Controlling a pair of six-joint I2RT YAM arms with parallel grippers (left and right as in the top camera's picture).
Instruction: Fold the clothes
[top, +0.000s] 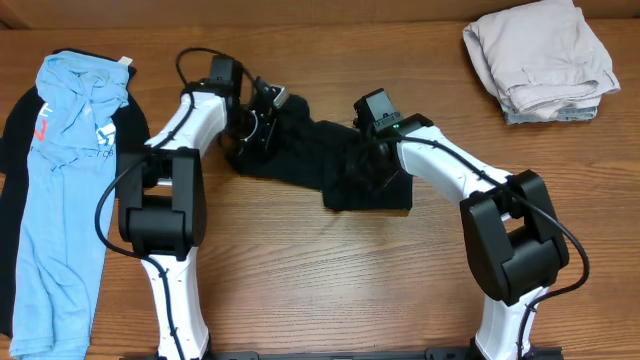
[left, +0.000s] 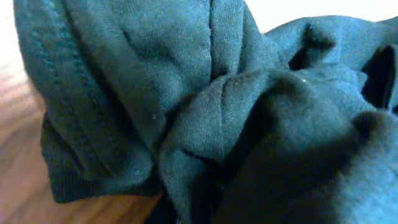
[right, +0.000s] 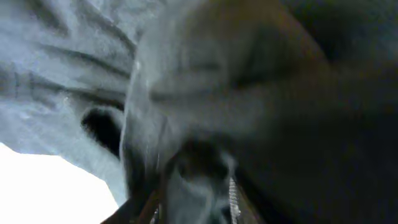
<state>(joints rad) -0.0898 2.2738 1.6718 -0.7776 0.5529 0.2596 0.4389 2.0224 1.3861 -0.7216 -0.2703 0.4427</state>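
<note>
The plain black T-shirt (top: 345, 170) lies bunched in the middle of the table, stretched between both grippers. My left gripper (top: 262, 120) is at its left end. The left wrist view is filled with the black fabric (left: 236, 112), whose folds gather toward the bottom centre; the fingers are hidden there. My right gripper (top: 376, 148) is on the shirt's upper right part. In the right wrist view its fingertips (right: 196, 205) are opening at a fold of the dark fabric (right: 205, 81). The picture is blurred.
A light blue printed tee (top: 60, 190) lies stretched out at the far left on top of another black tee (top: 14, 140). A pile of folded beige garments (top: 540, 55) sits at the back right. Bare wooden table (top: 330, 280) lies in front.
</note>
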